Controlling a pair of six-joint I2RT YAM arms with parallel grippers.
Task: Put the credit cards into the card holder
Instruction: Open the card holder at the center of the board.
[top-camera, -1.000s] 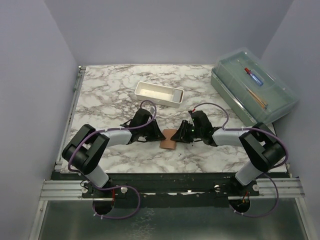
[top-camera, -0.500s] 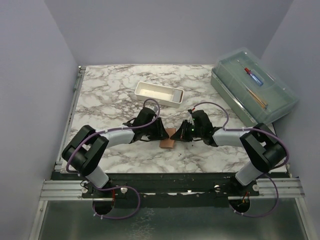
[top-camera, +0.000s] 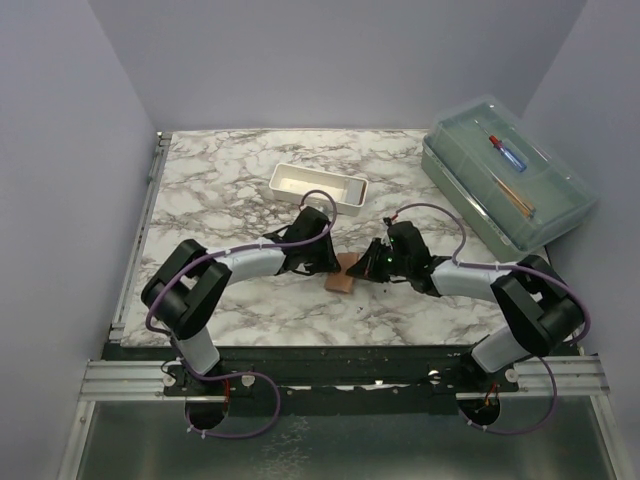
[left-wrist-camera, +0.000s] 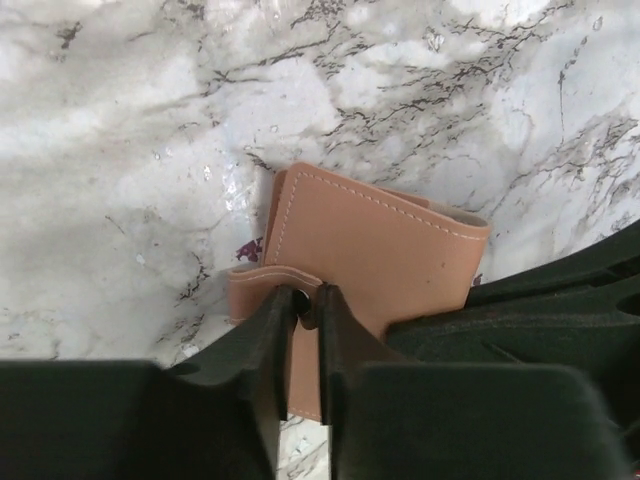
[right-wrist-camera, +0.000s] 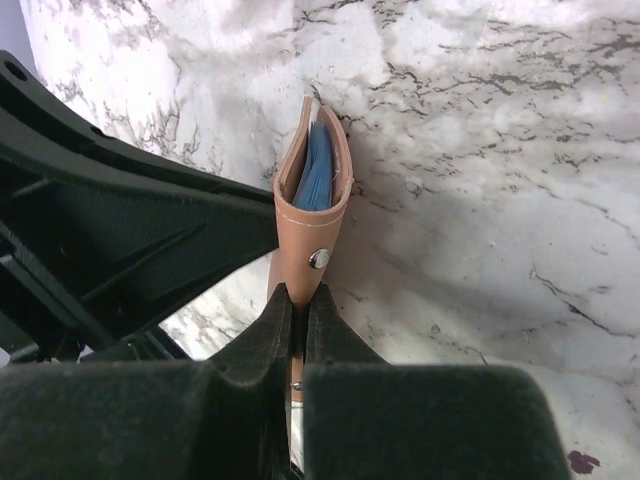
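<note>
Both end effectors now clamp the card holder (top-camera: 343, 272), which sits mid-table (top-camera: 220, 190), just on the near side of the white tray (top-camera: 316, 201). A second ago the left end effector (left-wrist-camera: 308, 295) stood off to the left; it has since moved in and pinches a thin leather edge, jaws almost together. The right end effector (right-wrist-camera: 298, 290) has shut on the flap below the snap (right-wrist-camera: 320, 258). Blue edges (right-wrist-camera: 315, 170) show inside the fold: cards or lining, I cannot tell. Probably an opening step.
</note>
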